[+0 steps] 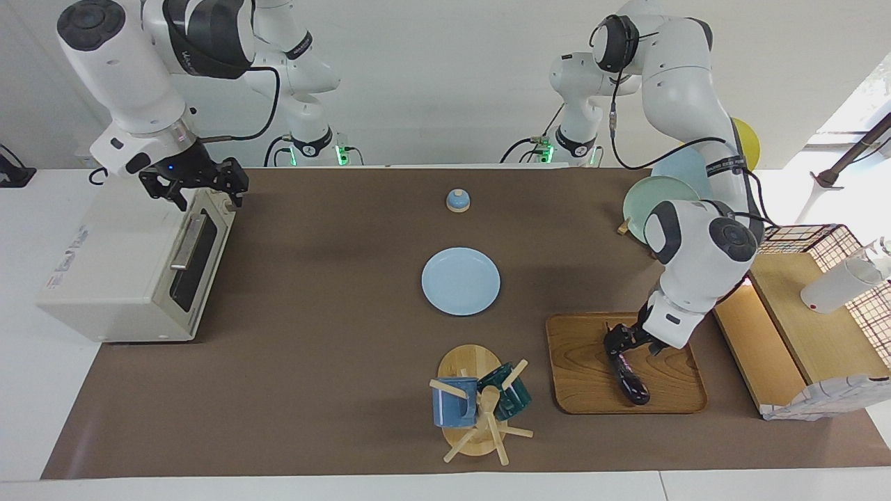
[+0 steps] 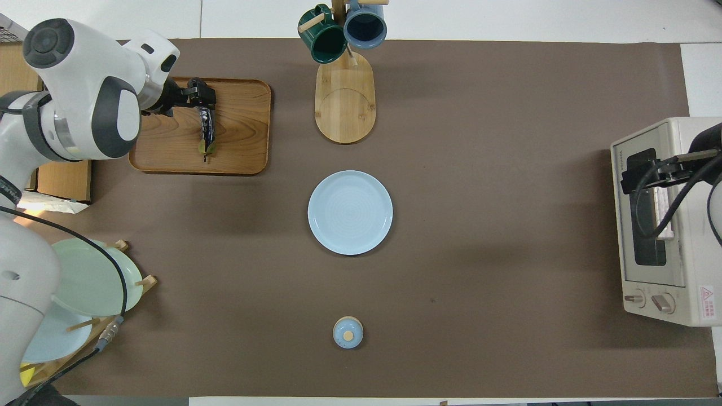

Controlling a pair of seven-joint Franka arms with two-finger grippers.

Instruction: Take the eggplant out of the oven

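The dark purple eggplant [image 1: 631, 379] lies flat on the wooden tray [image 1: 585, 362] at the left arm's end of the table; it also shows in the overhead view [image 2: 207, 131] on the tray [image 2: 242, 129]. My left gripper [image 1: 621, 341] is open just over the eggplant, and shows from above too [image 2: 198, 95]. The cream-white oven [image 1: 125, 264] stands at the right arm's end with its door shut; from above [image 2: 685, 304] its window shows dark. My right gripper [image 1: 200, 186] is open, over the oven's top front edge [image 2: 648, 176].
A light blue plate [image 1: 460, 280] lies mid-table. A mug rack [image 1: 477, 403] with two mugs stands farther from the robots. A small blue lidded pot [image 1: 458, 200] sits near the robots. A plate rack [image 1: 658, 198] and wooden shelves [image 1: 800, 327] stand beside the tray.
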